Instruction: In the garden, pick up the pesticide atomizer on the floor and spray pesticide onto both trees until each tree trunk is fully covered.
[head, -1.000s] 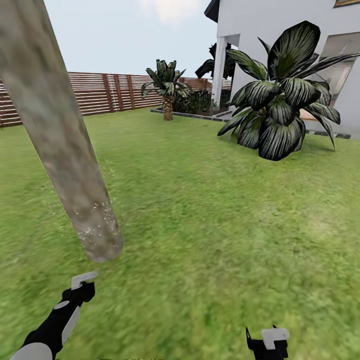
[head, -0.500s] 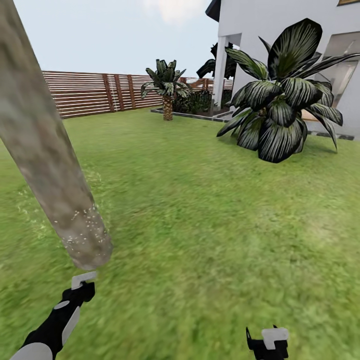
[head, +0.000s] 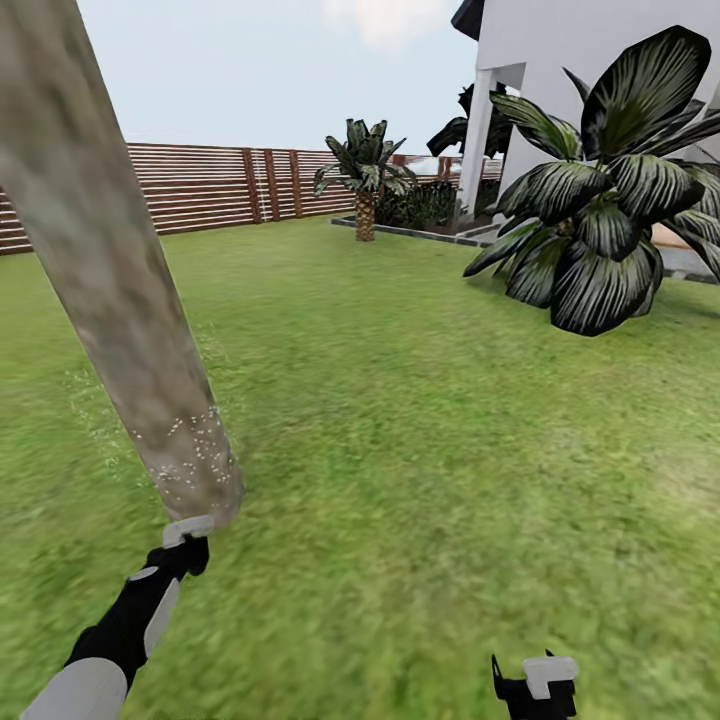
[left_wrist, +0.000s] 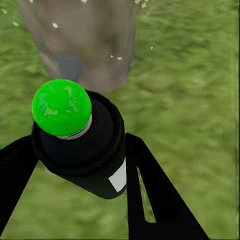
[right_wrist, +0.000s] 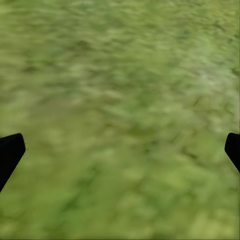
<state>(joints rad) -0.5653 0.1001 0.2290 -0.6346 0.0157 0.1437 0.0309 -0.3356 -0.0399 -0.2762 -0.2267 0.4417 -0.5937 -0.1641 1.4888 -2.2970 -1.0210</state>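
Head view: thick mottled grey-brown tree trunk (head: 110, 290) slanting from upper left to lower left of frame, white pesticide specks (head: 195, 450) only on its base; left gripper (head: 186, 530) just beside that base. Best to sweep the nozzle higher and around the column. Left wrist view: left gripper (left_wrist: 80, 165) clamped on black pesticide atomizer (left_wrist: 82, 150), long axis along the fingers, green cap aimed at trunk. Right wrist view: right gripper (right_wrist: 120, 150) spread apart above blurry grass lawn (right_wrist: 120, 90).

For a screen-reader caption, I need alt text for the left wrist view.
The left end effector grips the pesticide atomizer, a black bottle with a bright green round cap, aimed at the base of a grey-brown tree trunk. Tiny white pesticide specks dot the trunk; blurry grass surrounds it.
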